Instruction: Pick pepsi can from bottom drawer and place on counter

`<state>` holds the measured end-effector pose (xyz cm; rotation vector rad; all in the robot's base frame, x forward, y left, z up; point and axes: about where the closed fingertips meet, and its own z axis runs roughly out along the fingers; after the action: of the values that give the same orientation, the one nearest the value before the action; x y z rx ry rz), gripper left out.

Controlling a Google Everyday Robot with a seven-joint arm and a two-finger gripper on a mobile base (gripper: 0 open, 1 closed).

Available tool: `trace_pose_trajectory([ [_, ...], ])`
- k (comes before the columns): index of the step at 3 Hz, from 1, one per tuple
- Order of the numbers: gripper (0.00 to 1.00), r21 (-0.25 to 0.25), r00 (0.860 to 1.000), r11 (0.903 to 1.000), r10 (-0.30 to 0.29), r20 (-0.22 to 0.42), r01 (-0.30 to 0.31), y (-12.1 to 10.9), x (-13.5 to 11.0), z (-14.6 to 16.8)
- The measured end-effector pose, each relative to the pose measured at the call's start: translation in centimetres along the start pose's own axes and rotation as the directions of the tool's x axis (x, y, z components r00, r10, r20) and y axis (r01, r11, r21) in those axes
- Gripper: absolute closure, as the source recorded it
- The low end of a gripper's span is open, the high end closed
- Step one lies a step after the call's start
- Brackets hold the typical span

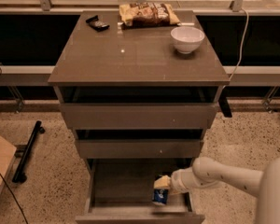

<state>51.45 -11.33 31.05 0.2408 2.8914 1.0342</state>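
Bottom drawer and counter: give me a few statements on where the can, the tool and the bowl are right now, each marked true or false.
1. The pepsi can stands inside the open bottom drawer. True.
2. The tool hovers over the counter. False: it is down in the bottom drawer, right at the top of the pepsi can.
3. A white bowl sits on the counter, near its right edge. True.
4. The pepsi can is in the drawer's back left corner. False: it is toward the right side, near the front.
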Motion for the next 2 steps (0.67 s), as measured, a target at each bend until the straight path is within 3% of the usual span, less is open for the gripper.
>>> trace_pose_trajectory([
  [1,1.0,-0.062,0.989,0.9899,-0.122,0.081,0.128,2.6,0.1,-5.3],
  [2,1.0,-0.125,0.96,0.9589,-0.236,0.148,0.255,5.1,1.2,-9.8],
])
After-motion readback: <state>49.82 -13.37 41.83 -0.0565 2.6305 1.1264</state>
